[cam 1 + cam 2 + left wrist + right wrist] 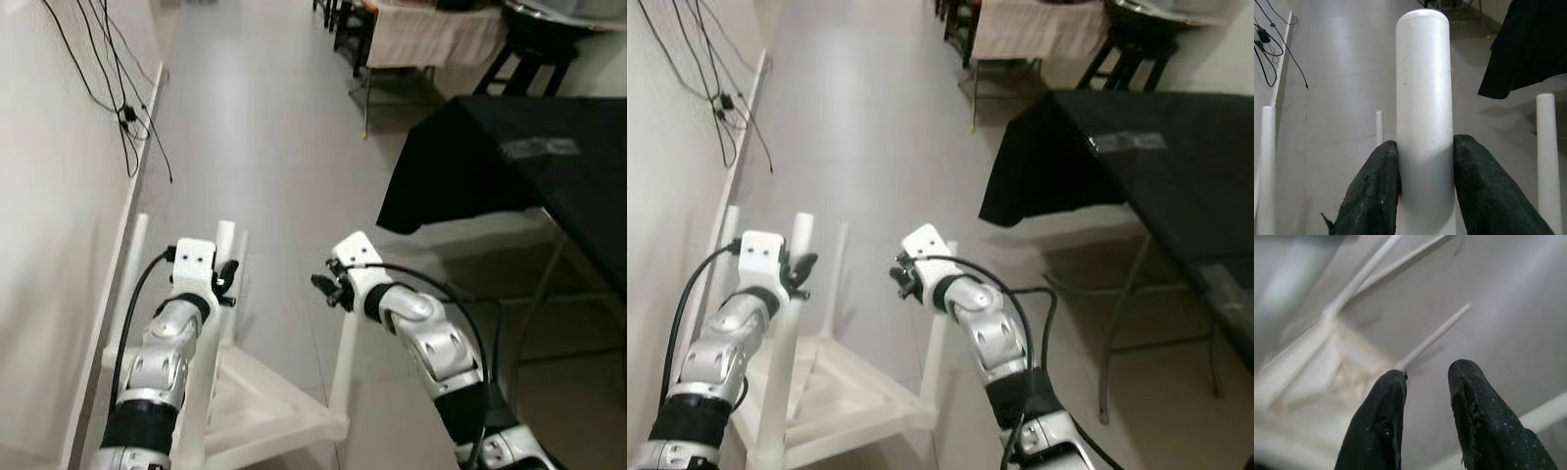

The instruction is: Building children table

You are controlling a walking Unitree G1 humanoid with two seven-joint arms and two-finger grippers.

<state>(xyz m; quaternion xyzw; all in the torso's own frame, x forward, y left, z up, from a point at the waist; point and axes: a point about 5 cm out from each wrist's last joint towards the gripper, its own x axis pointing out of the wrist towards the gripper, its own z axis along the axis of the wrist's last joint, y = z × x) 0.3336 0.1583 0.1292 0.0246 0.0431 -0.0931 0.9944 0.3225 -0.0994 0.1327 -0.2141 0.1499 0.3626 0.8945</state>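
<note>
Upturned white table (pixel 265 411), four legs up, lower left of frame.
My left gripper (pixel 1425 161) clamps one leg (pixel 1424 98); my right gripper (pixel 1427 382) hangs parted, holding nothing.

The left gripper (pixel 1425 181) has its jaws clamped around an upright white table leg (pixel 1424 98).

Smooth white table leg (pixel 1424 98) — rough black fingers (pixel 1376 191)

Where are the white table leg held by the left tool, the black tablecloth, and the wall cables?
white table leg (pixel 1424 98), left wrist view, mid shaft
black tablecloth (pixel 460 166), left eye view, hanging corner
wall cables (pixel 125 117), left eye view, plug junction
</note>
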